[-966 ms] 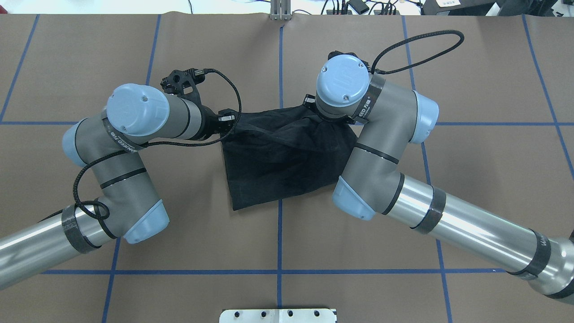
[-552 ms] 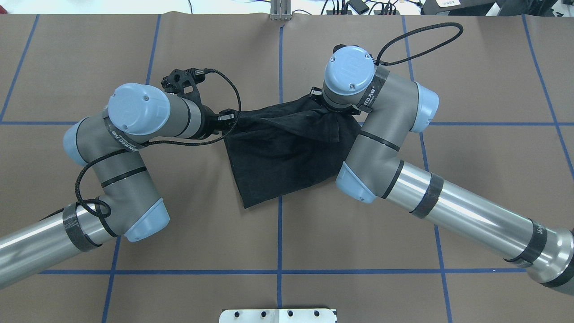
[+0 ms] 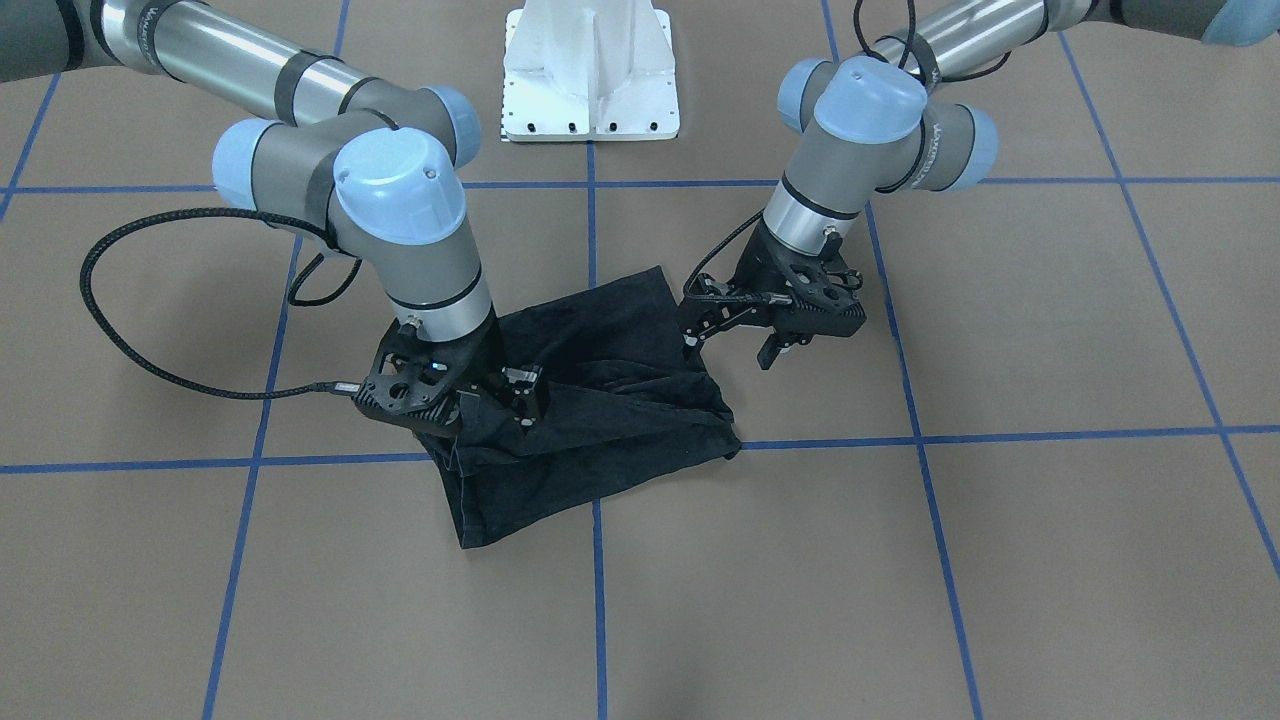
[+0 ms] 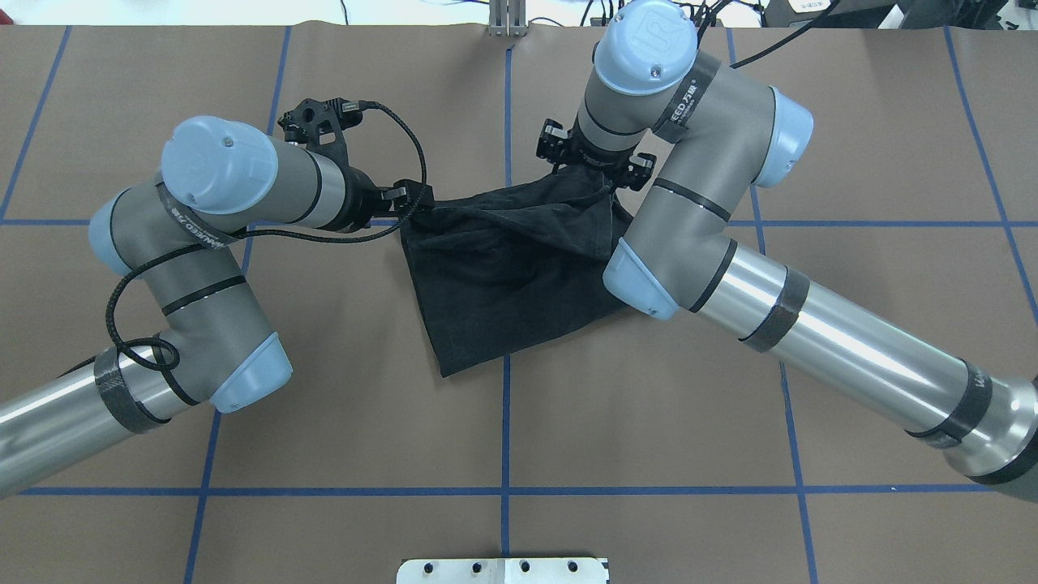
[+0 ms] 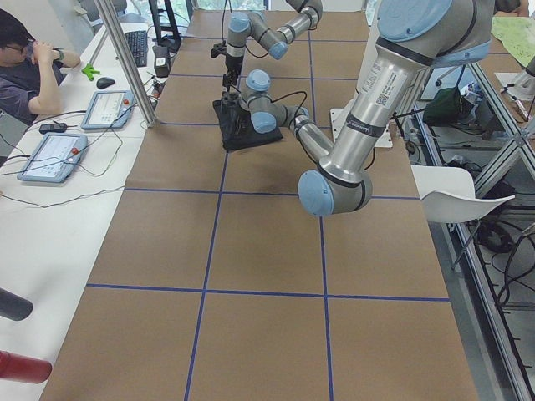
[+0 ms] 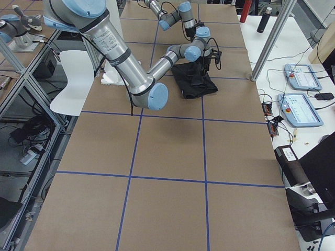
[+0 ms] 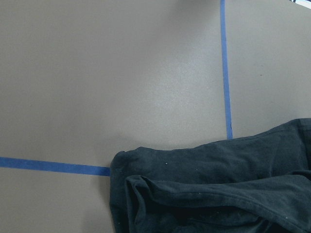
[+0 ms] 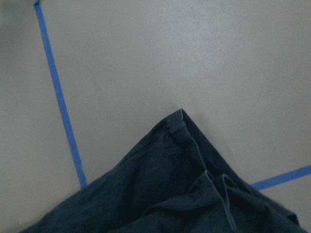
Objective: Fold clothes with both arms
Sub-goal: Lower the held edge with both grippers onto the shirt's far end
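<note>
Black short-sleeved T-shirt [image 3: 600, 400] lies rumpled and partly folded on the brown table sheet [image 3: 900, 560], straight out from the white pedestal base [image 3: 590, 70]. Only plain black cloth shows.

My left gripper [image 3: 730, 342] hangs just beside the shirt's edge, out from the base on my left. Its fingers are spread with nothing between them.

My right gripper [image 3: 512, 395] is raised above the shirt's corner farthest from the base. Its fingers are open and pinch no cloth. The right wrist view shows a shirt corner lying on the sheet.
</note>
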You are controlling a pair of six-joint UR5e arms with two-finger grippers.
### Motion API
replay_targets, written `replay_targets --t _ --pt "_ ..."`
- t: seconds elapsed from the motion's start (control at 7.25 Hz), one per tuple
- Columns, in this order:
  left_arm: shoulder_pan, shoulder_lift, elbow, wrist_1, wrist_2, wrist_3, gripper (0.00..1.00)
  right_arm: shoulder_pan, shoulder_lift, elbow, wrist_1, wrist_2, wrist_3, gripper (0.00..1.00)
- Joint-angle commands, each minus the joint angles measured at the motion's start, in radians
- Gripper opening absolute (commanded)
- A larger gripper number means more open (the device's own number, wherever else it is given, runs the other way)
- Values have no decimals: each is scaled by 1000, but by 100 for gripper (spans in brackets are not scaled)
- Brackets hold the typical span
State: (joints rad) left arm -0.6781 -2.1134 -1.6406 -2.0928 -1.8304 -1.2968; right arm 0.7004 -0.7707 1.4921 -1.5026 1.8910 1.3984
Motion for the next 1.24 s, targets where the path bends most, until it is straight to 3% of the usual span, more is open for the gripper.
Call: replay_targets --t 0.0,0.14,0.28,0.83,1.1 --pt "-14 6 1 -1 -38 37 100 -164 7 79 -103 -134 11 59" --pt "-21 6 1 -1 -55 37 99 -208 2 80 -117 -144 13 9" --pt "-24 7 1 -1 -55 37 100 -241 -4 80 -119 -168 13 0" --pt "-28 9 -8 -1 -56 37 100 -220 5 36 -105 -271 -25 0" --pt "-53 29 -41 2 -120 37 100 -202 51 -53 -78 -282 -41 0"
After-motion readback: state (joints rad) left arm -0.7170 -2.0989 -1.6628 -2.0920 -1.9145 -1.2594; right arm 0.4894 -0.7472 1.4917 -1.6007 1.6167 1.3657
